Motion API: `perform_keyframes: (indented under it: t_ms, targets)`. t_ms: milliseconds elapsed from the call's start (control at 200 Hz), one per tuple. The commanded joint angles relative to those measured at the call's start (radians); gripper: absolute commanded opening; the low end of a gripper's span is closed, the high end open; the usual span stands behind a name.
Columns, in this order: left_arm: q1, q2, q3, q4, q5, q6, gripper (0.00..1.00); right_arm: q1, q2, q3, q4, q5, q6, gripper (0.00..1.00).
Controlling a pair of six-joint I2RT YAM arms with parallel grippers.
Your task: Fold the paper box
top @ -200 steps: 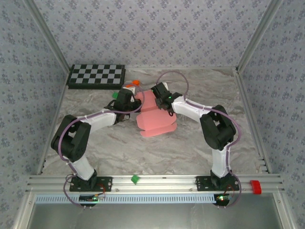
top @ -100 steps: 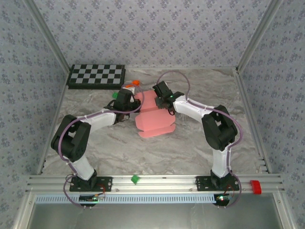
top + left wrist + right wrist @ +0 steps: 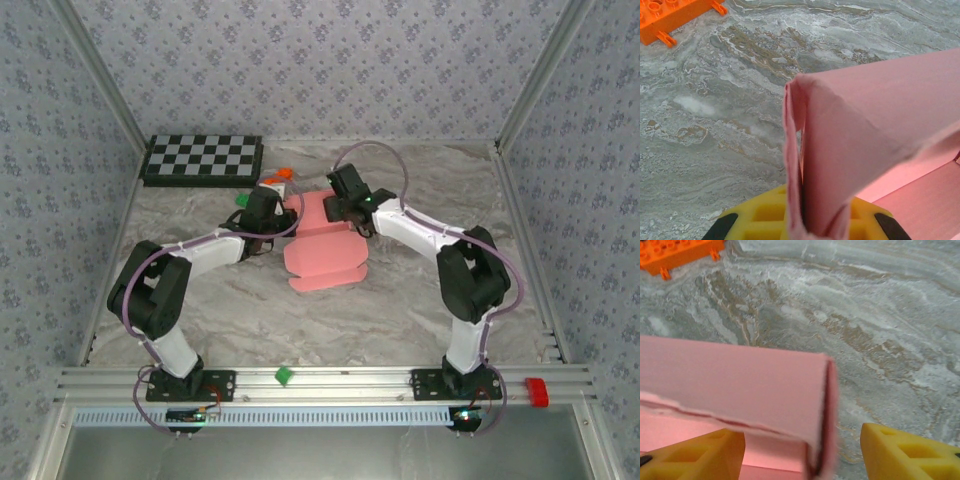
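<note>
The pink paper box lies partly folded in the middle of the marble table, its far wall raised. My left gripper is at the box's far left corner. In the left wrist view the yellow fingers pinch a doubled fold of pink card, so this gripper is shut on it. My right gripper is at the far right end of that wall. In the right wrist view it stands open: the folded corner of the card sits between the two fingers, with a clear gap on the right.
An orange block and a small green block lie just beyond the left gripper. A checkerboard sits at the back left. Another green block and a red piece rest on the front rail.
The right gripper has opened and let go of the box's wall, and its arm has drawn a little to the right. The left gripper has kept its pinch.
</note>
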Motion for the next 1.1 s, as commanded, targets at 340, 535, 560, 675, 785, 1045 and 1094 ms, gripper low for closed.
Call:
perform_keyframes:
  t_ms: [340,535,560,675,785,1045,1094]
  targets:
    - [-0.012,-0.019,0.063,-0.101,-0.085,-0.215,0.00,-0.051,-0.309,-0.114,-0.051,-0.111,0.049,0.67]
    - [-0.013,-0.056,0.077,-0.148,-0.146,-0.418,0.00,-0.122,-0.493,-0.293,0.003,-0.240,0.119,0.67]
    - [-0.015,-0.060,0.083,-0.164,-0.157,-0.446,0.00,-0.136,-0.519,-0.322,0.021,-0.264,0.121,0.67]
    - [-0.028,-0.092,0.085,-0.213,-0.274,-0.623,0.00,-0.193,-0.620,-0.422,0.076,-0.338,0.164,0.68]
    - [-0.031,-0.120,0.069,-0.229,-0.311,-0.784,0.00,-0.209,-0.675,-0.469,0.095,-0.412,0.184,0.67]
    - [-0.075,-0.153,0.098,-0.424,-0.371,-1.077,0.00,-0.196,-0.685,-0.573,0.238,-0.611,0.401,0.64]
    - [-0.085,-0.161,0.095,-0.454,-0.374,-1.124,0.00,-0.183,-0.681,-0.598,0.296,-0.623,0.439,0.64]
